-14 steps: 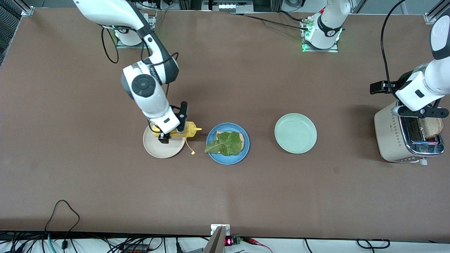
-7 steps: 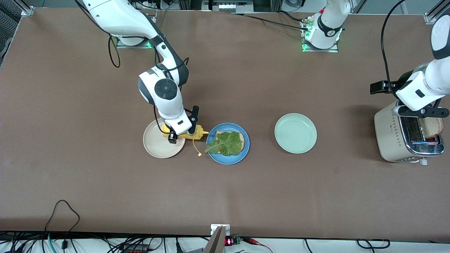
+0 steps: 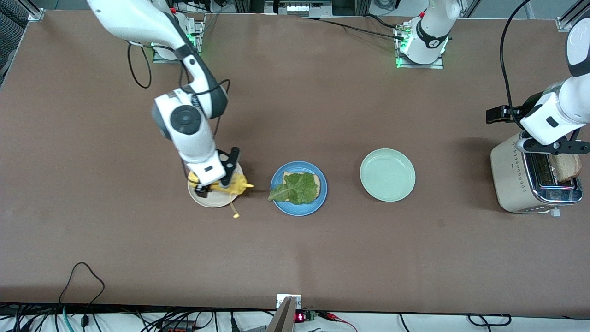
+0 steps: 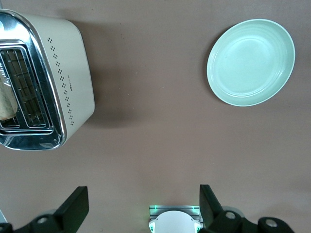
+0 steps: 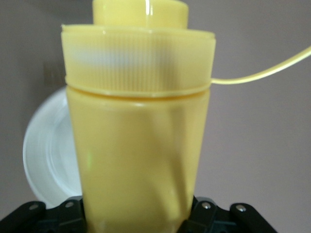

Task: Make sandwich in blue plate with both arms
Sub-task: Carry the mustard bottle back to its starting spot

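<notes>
Right gripper (image 3: 213, 183) is clamped on a yellow squeeze bottle (image 3: 235, 183) held tilted over the cream plate (image 3: 209, 197) (cap tether dangling). Left gripper (image 3: 553, 146) hangs with its fingers fully spread, gripping nothing, over the toaster (image 3: 516, 180), which holds a bread slice (image 3: 566, 167). Blue plate (image 3: 286, 206), between the cream and mint plates (image 3: 387, 174), carries bread (image 3: 315, 179) under lettuce (image 3: 295, 188).

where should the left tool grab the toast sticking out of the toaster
Pinch the exposed top edge of the bread slice, coming straight down from above. It stands upright in a slot of the toaster, so only its upper part shows and its flat faces offer the two fingers parallel surfaces. The left tool, over the toaster, is open.
</notes>
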